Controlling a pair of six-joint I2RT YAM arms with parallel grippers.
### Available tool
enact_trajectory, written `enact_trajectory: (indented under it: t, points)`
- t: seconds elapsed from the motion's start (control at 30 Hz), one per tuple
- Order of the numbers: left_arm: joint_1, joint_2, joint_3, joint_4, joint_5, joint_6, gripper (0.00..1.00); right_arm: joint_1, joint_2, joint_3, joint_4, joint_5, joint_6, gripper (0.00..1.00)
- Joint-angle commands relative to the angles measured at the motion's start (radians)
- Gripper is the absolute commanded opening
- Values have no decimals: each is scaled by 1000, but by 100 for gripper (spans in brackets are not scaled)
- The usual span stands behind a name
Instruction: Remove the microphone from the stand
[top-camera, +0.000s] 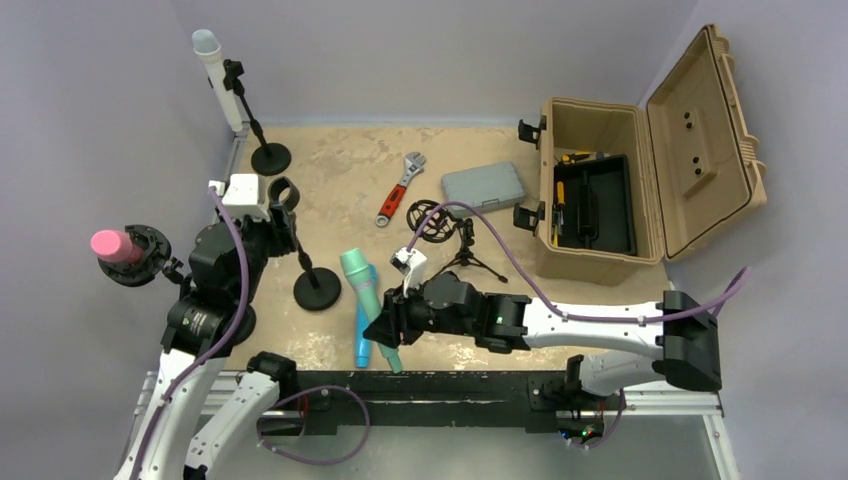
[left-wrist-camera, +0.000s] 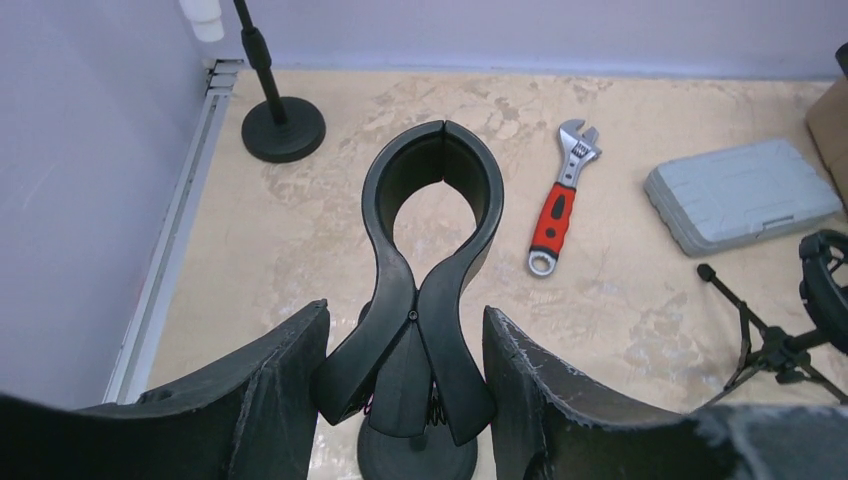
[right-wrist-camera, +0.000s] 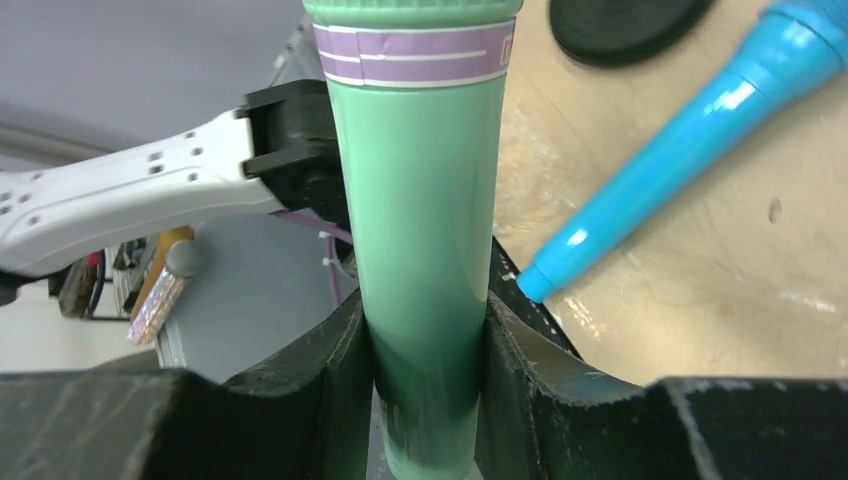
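Both forward | right pincer (right-wrist-camera: 428, 340) grips microphone (right-wrist-camera: 420, 200) | left pincer (left-wrist-camera: 405, 340) seemingly straddles clip (left-wrist-camera: 378, 190)

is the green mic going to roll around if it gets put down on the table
Probably yes: the green microphone has a smooth round body, so it may roll on the flat table. It looks like rigid plastic, likely light. Its glossy surface could slip between the fingers.

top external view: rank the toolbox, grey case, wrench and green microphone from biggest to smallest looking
1. toolbox
2. grey case and green microphone: too close to rank, since the microphone is longer and the case wider
3. wrench, the slimmest
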Motion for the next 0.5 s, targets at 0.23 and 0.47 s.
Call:
enact_trajectory:
  t: [0.23, 0.47]
  points:
    - [3, 105, 6, 25, 7, -56, 0, 3, 93, -39, -48, 175, 429, 0]
    - [2, 68, 4, -46, 32, -100, 1, 0, 168, -88, -10, 221, 521, 0]
